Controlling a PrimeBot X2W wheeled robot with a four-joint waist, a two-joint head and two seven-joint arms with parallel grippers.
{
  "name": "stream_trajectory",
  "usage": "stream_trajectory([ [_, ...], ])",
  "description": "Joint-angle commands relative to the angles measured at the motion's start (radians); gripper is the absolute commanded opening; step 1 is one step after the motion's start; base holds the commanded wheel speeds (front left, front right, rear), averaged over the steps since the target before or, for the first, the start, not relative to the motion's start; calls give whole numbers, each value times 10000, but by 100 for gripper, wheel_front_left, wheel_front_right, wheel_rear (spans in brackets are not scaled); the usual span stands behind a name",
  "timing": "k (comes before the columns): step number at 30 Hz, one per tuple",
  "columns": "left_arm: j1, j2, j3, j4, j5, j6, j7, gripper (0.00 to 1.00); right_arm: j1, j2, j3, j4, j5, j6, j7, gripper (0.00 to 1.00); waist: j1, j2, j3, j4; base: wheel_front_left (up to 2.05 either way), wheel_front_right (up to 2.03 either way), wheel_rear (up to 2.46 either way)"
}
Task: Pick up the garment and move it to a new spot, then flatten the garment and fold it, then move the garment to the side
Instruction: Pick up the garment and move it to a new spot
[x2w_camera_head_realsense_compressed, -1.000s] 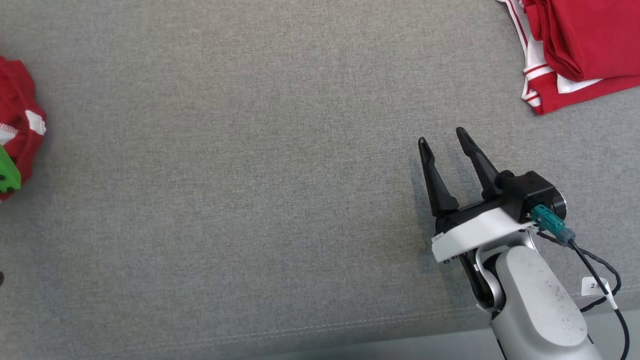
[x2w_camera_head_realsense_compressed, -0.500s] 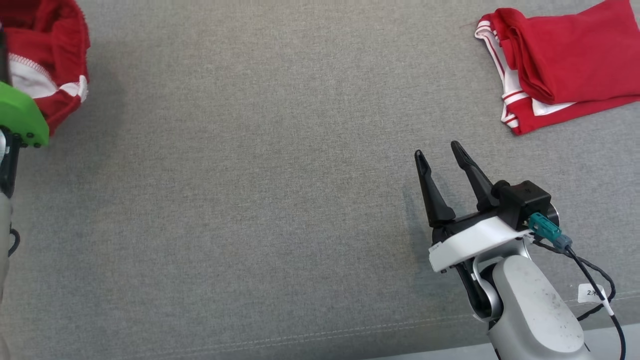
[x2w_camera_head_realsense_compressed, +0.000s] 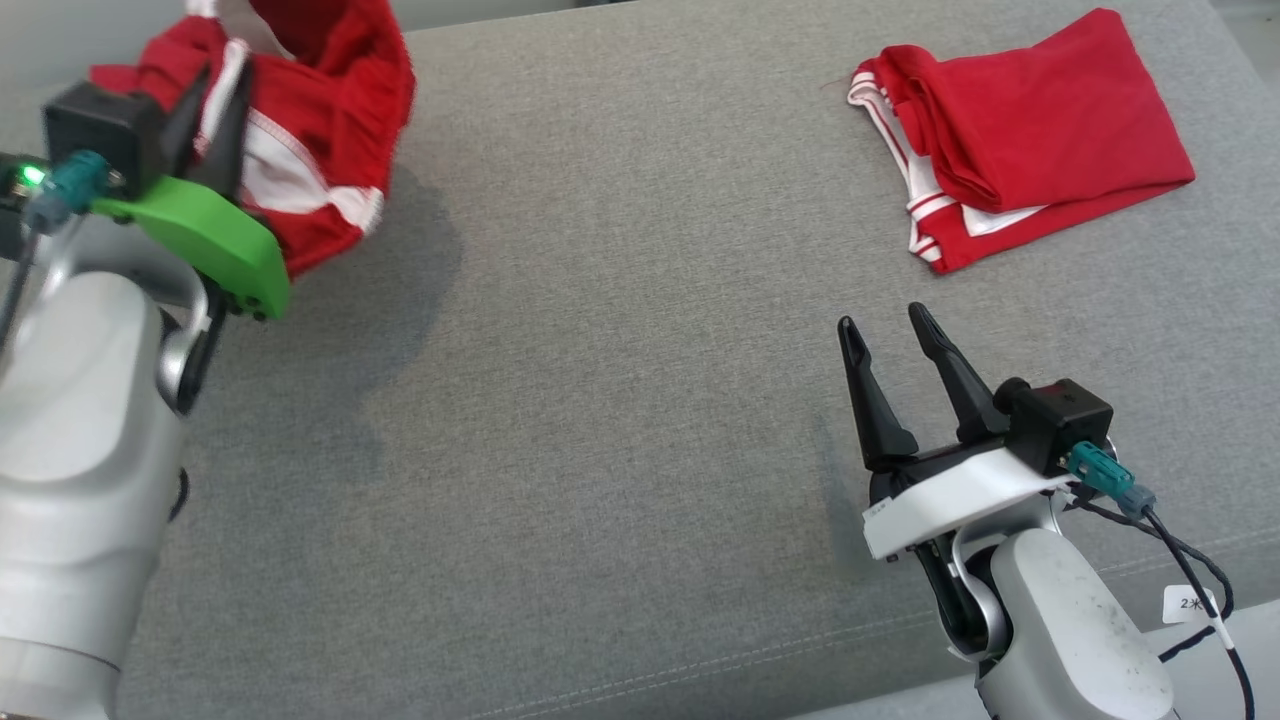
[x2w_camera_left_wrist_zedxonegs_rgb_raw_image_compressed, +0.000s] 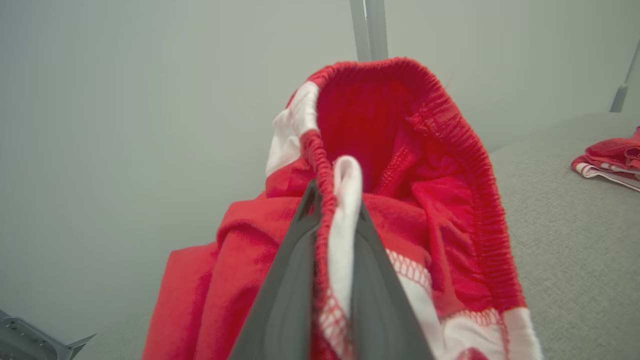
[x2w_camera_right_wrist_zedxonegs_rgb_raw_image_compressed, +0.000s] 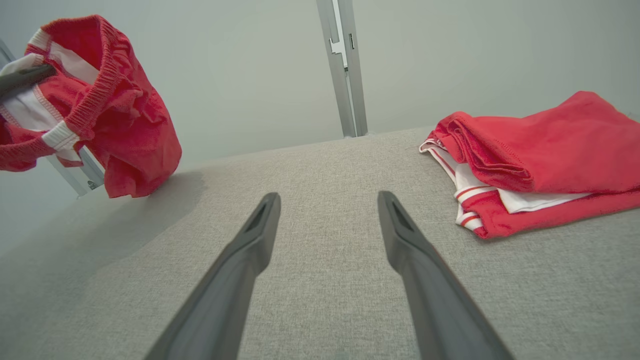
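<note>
2 grippers: left gripper (x2w_camera_head_realsense_compressed: 222, 85) clamped on garment (x2w_camera_head_realsense_compressed: 340, 90); right gripper (x2w_camera_head_realsense_compressed: 882, 316) apart, empty.
Change: I see garment carried inward, not placed yet.

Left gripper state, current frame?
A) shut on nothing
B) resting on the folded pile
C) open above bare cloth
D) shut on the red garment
D: in the left wrist view, the left gripper has its fingers pressed together on the white-trimmed edge of the red garment.

Red garment (x2w_camera_head_realsense_compressed: 340, 100) with white trim, bunched, hanging, far left
</note>
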Motion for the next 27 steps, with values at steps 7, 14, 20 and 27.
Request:
stream_trajectory([
  [7, 1651, -904, -491, -1536, -281, 367, 266, 0, 377, -25, -230, -47, 105, -4, -43, 100, 1, -1, -365, -481, 0, 0, 0],
  [14, 2645, -1960, -861, -2370, -650, 738, 320, 0, 434, -26, -260, -47, 113, -4, -44, 100, 1, -1, -397, -400, 0, 0, 0],
  [20, 3133, -2664, -1189, -1784, -692, 868, 7, 0, 314, -25, -46, 37, 194, -4, -43, 100, 1, -1, -409, -464, 0, 0, 0],
  [27, 3360, -3200, -1788, -252, -576, 565, -457, 76, 217, -26, 61, 162, 270, -4, -43, 100, 1, -1, -446, -629, 0, 0, 0],
])
